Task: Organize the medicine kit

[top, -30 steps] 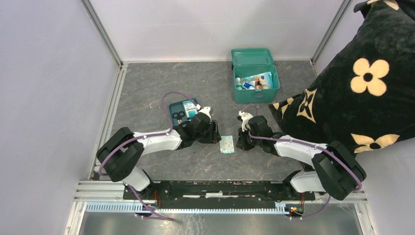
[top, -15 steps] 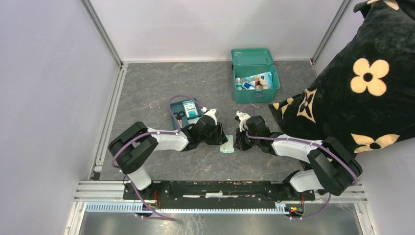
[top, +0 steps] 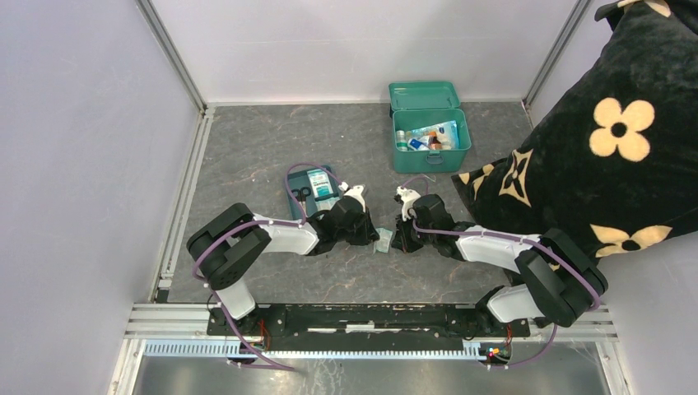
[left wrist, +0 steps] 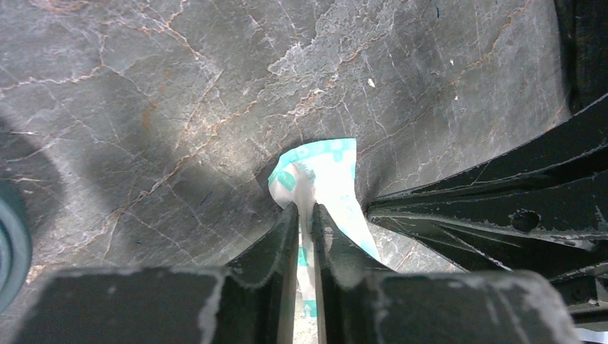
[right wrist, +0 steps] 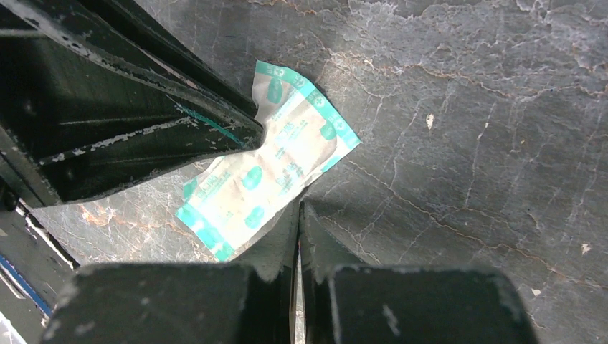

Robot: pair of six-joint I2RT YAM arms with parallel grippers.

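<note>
Grips the teal-edged plaster packet (left wrist: 326,161) in the narrow jaws of the left gripper (left wrist: 305,209), buckling it upward. Rests the tight-shut tips of the right gripper (right wrist: 299,206) at that packet's other side. Shows the medicine kit (top: 432,161) well beyond the packet, slightly right, lid open.

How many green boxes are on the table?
2. The open medicine kit sits at the far side. A shallow tray lies nearer, left of centre. No others show.
</note>
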